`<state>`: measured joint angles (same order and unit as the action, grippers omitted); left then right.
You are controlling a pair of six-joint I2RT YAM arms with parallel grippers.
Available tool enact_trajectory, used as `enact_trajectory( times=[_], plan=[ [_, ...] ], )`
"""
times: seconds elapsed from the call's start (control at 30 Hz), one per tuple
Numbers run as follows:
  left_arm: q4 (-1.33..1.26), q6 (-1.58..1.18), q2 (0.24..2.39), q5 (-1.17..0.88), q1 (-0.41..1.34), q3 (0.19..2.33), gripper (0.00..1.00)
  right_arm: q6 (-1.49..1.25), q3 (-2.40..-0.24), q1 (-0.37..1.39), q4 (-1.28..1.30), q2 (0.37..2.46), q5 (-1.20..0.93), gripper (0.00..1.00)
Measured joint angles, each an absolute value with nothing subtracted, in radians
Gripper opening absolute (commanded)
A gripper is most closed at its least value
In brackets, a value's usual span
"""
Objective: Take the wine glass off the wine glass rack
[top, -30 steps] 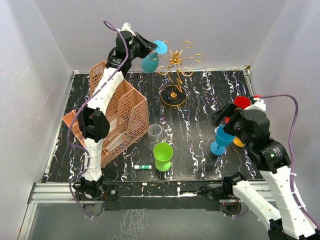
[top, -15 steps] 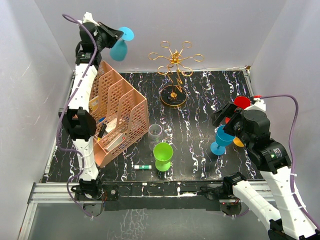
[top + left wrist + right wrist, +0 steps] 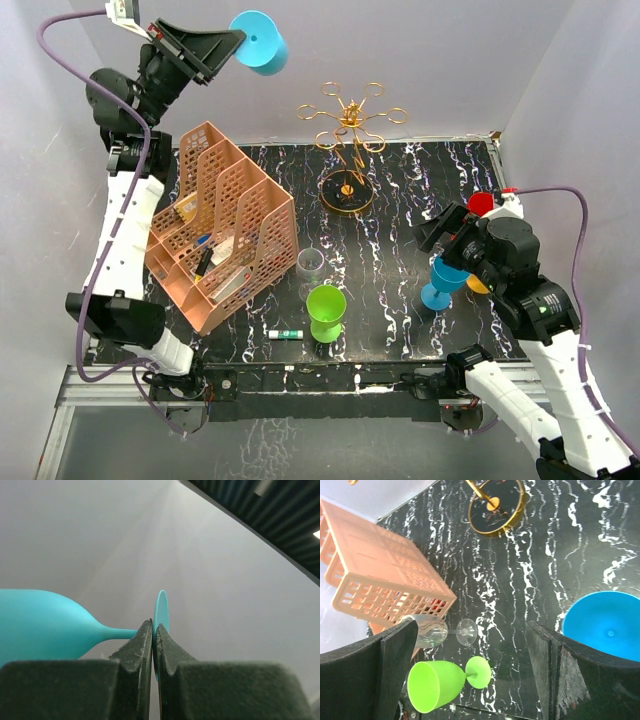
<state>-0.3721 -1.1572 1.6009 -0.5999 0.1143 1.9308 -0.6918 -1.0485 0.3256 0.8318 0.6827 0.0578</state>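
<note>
Against grey wall (image 3: 100, 530), left claw (image 3: 152, 628) pinches smooth turquoise wine glass (image 3: 45, 622).

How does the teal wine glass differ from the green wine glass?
The teal wine glass is held in the air, tilted, by the left end effector; the green wine glass stands upright on the table, untouched. Both are opaque and stemmed.

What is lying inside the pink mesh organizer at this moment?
Inside the pink organizer a dark pen-like item and a white flat piece show in its compartments. The mesh walls cover the rest, so other contents cannot be told.
</note>
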Motion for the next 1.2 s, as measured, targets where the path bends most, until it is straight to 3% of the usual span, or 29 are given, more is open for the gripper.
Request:
enact_trajectory(
  times=[0.2, 0.53, 0.77, 1.03, 1.1, 1.2],
  plan=[
    [-0.744, -1.389, 1.55, -0.708, 0.174, 1.732, 0.0, -0.713, -1.004, 0.326, 0.749, 0.687, -0.028, 0.98],
    [-1.098, -1.589, 1.567, -0.8, 0.442, 1.407, 0.0, -0.739, -0.899, 0.326, 0.517, 0.682, -0.208, 0.99],
    [-1.327, -1.702, 1.533, -0.755, 0.562, 1.216, 0.0, -0.761, -0.843, 0.326, 0.307, 0.605, -0.295, 0.99],
    [-1.534, -1.804, 1.538, -0.654, 0.694, 1.178, 0.0, -0.762, -0.848, 0.326, 0.131, 0.439, -0.256, 0.99],
    [-1.561, -1.828, 1.551, -0.637, 0.716, 1.178, 0.0, -0.767, -0.85, 0.326, 0.124, 0.443, -0.257, 0.96],
    [-1.572, -1.863, 1.58, -0.605, 0.724, 1.176, 0.0, -0.773, -0.85, 0.326, 0.109, 0.445, -0.276, 0.84]
  ],
)
